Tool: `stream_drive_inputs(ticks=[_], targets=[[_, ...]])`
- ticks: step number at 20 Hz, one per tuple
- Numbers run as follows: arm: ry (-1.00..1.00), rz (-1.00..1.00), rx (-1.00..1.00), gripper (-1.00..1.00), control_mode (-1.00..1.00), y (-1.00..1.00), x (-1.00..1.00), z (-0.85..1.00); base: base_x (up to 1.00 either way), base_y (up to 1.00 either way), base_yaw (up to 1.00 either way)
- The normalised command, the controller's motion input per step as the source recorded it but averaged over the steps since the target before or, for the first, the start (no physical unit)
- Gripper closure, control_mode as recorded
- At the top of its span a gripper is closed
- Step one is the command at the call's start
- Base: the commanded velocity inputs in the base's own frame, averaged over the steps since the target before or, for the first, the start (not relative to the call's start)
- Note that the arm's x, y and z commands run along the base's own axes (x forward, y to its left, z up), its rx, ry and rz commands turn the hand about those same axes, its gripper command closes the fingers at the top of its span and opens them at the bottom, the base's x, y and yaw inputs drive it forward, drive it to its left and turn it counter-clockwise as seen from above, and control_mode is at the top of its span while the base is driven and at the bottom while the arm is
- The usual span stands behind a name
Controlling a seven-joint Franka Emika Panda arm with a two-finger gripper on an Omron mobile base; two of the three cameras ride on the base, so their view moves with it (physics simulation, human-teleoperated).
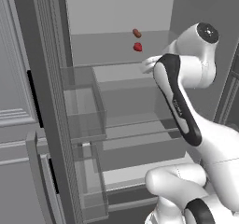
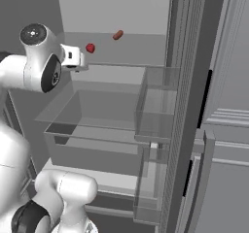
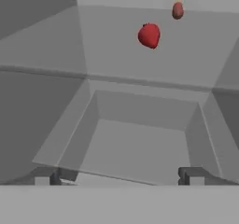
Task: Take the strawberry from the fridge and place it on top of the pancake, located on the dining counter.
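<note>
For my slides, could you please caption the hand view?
Open gripper faces the strawberry on a fridge shelf.

A small reddish-brown oblong thing, perhaps a sausage, lies on the upper shelf. Below sits a clear drawer. Light grey panelled cabinets stand alongside.

The fridge stands open, and the shelf holding the strawberry has clear space before it. A brownish item sits near, behind the berry. A transparent drawer gapes below the wide-spread gripper.
</note>
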Motion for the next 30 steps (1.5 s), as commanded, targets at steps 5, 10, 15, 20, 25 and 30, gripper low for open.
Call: stream_drive_inputs(ticks=[5, 10, 15, 20, 25, 30], targets=[[-0.25, -0.09, -0.15, -1.00, -1.00, 0.00, 0.54, 0.23, 0.00, 0.00, 0.00], [-0.03, -0.10, -0.02, -1.00, -1.00, 0.00, 0.74, 0.06, 0.00, 0.00, 0.00], [0.12, -0.09, 0.02, -1.00, -1.00, 0.00, 0.60, 0.09, 0.00, 0.00, 0.00], [0.04, -0.02, 0.00, -1.00, -1.00, 0.01, 0.57, 0.00, 0.00, 0.00, 0.00], [0.00, 0.00, 0.00, -1.00, -1.00, 0.00, 0.51, -0.03, 0.00, 0.00, 0.00], [0.00, 0.00, 0.00, -1.00, -1.00, 0.00, 0.44, -0.10, 0.00, 0.00, 0.00]])
